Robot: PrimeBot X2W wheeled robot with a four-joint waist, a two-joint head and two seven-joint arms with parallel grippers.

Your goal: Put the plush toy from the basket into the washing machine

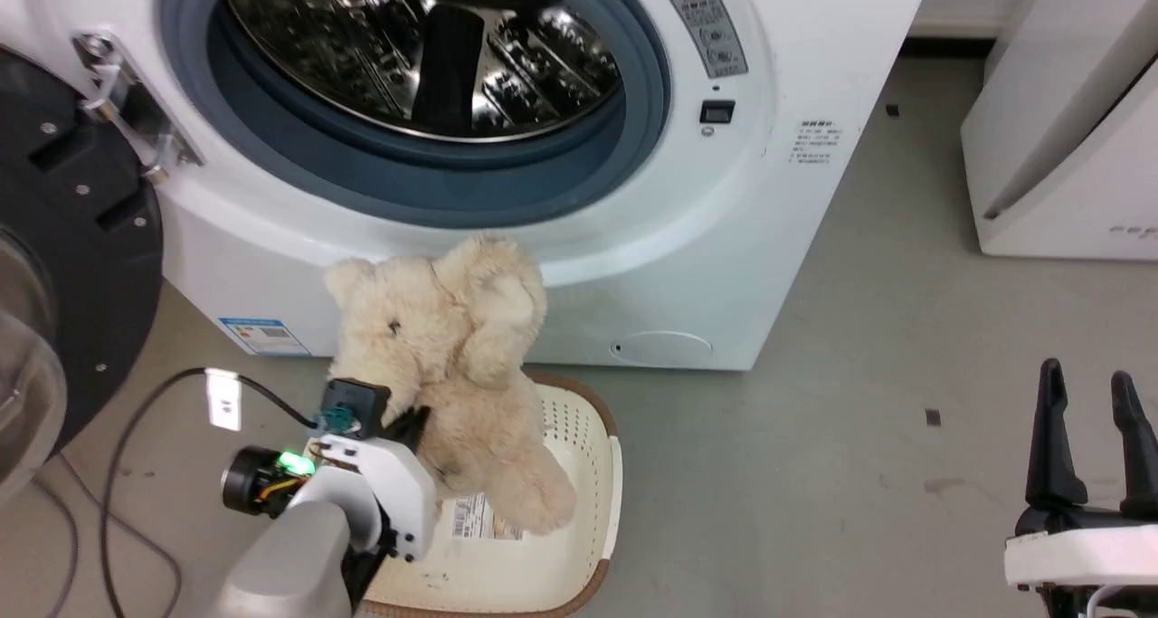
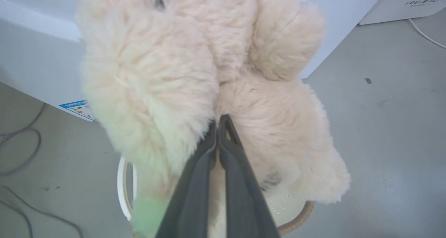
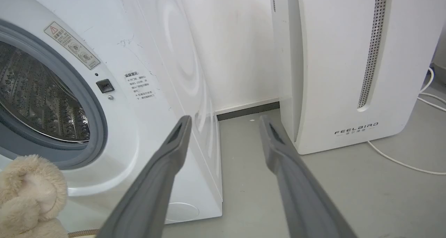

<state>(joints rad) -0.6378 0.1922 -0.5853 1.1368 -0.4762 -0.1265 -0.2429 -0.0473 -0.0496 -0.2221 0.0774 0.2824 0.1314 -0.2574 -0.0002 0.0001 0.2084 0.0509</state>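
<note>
The cream-beige plush toy (image 1: pixel 452 365) hangs above the basket (image 1: pixel 588 473), lifted in front of the washing machine (image 1: pixel 796 193), just below its open porthole with the steel drum (image 1: pixel 425 48). My left gripper (image 1: pixel 412 423) is shut on the plush toy (image 2: pixel 195 74), its fingers (image 2: pixel 195 182) pinched together in the fur of its middle. The toy's legs dangle over the basket's bottom sticker (image 1: pixel 479 514). At the lower right my right gripper (image 1: pixel 1090 392) stands open over the floor, holding nothing. In the right wrist view the plush toy (image 3: pixel 28 192) shows beside the porthole.
The washer's black-framed glass door (image 1: pixel 63 256) hangs open at the left. A black cable (image 1: pixel 136 473) loops on the grey floor there. The white FEELBIRD appliance (image 1: pixel 1067 147) stands at the right, a white cord (image 3: pixel 400 161) trailing from it.
</note>
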